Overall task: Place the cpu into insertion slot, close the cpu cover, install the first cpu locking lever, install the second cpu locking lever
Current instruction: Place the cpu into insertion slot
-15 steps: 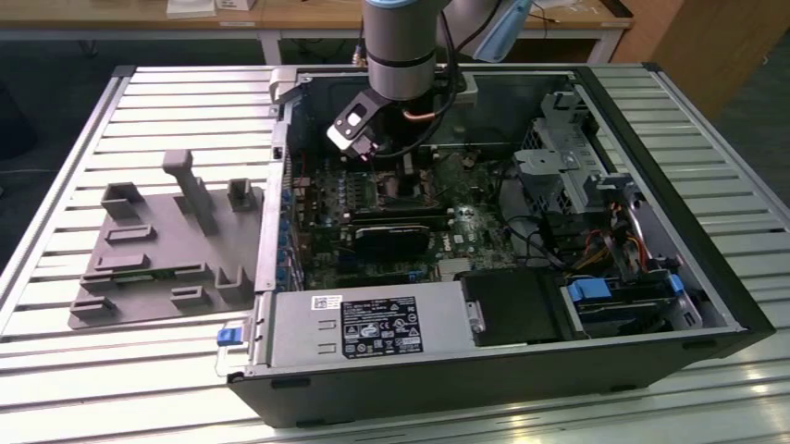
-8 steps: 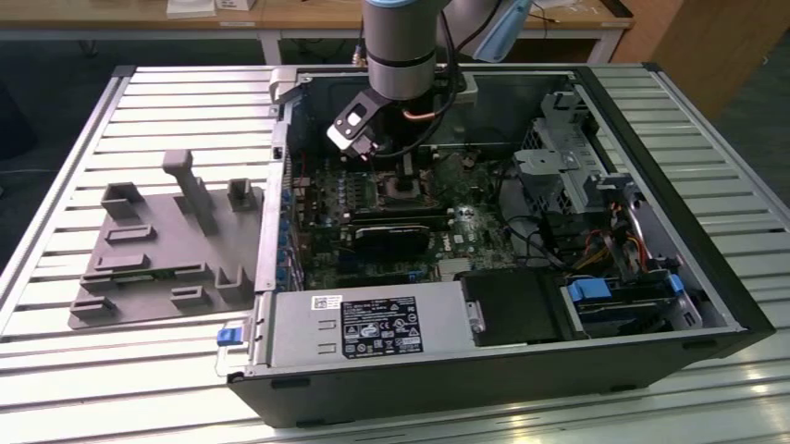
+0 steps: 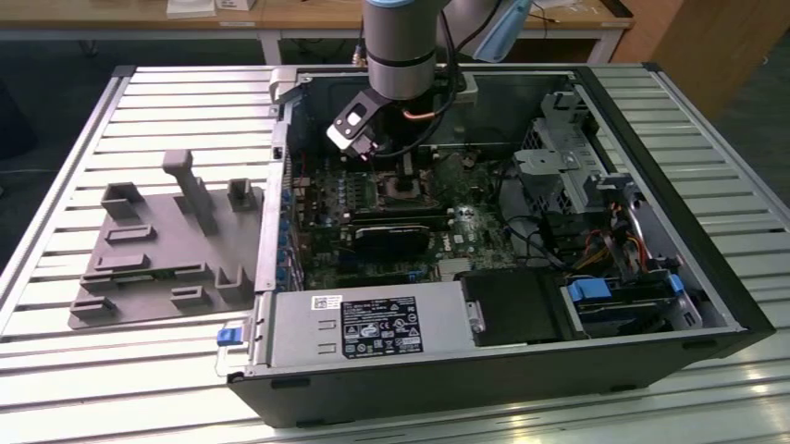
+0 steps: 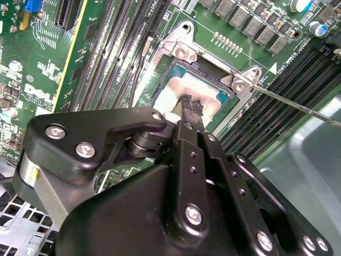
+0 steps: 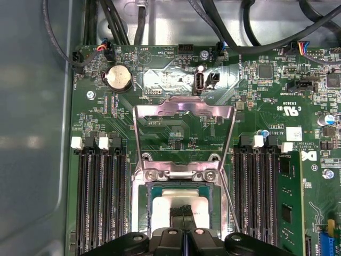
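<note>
**Exterior view.** The tool point(image 3: 399, 178) on the grey arm hangs inside the open black computer case point(image 3: 494, 379), in the upper middle of the frame. It is directly over the small square, silver-rimmed insertion slot point(image 3: 405, 190). The case sits on a slatted metal desk point(image 3: 124, 398). A grey moulded fixture plate point(image 3: 148, 268) lies at the exterior view's left.

**Second wrist view.** The flat square cpu point(image 4: 205, 88), with its dull silver top, lies in the slot. The black fingertips point(image 4: 186, 102) are pressed together with nothing between them. They sit on or just above the cpu top; I cannot tell whether they touch it. A thin wire locking lever point(image 4: 298, 104) runs beside the slot, unlatched.

**First wrist view.** The thin silver-framed cpu cover point(image 5: 184, 110) is hinged back off the slot, and the board shows through its window. The cpu point(image 5: 178, 201) is uncovered.

**Risks, in my judgement.**
- If the tips bear on the chip, any sideways drift could skew it in the slot. A cover closed on a skewed chip would bend contacts.
- I cannot confirm that the chip sits flat at every corner.
- The loose lever wire lies near the tool's path and could snag.
</note>
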Controlling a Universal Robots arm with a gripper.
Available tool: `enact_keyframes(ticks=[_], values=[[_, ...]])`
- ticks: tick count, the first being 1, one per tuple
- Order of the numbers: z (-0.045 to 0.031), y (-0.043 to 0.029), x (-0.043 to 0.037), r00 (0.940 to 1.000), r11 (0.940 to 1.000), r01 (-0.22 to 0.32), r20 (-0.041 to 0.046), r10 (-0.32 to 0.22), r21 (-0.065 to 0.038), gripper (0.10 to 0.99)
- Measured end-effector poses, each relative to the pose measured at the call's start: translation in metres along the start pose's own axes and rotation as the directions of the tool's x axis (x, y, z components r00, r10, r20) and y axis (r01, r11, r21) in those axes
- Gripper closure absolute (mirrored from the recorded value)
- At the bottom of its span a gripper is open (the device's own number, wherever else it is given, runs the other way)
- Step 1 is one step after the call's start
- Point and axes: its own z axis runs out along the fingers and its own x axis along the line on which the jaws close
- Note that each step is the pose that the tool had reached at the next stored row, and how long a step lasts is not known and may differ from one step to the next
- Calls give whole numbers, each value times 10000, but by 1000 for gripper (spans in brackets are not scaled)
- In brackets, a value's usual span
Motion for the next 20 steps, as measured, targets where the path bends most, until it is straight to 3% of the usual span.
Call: enact_keyframes(ticks=[20], values=[[7,-1,0,10000,10000,0,-1,0,0,984]])
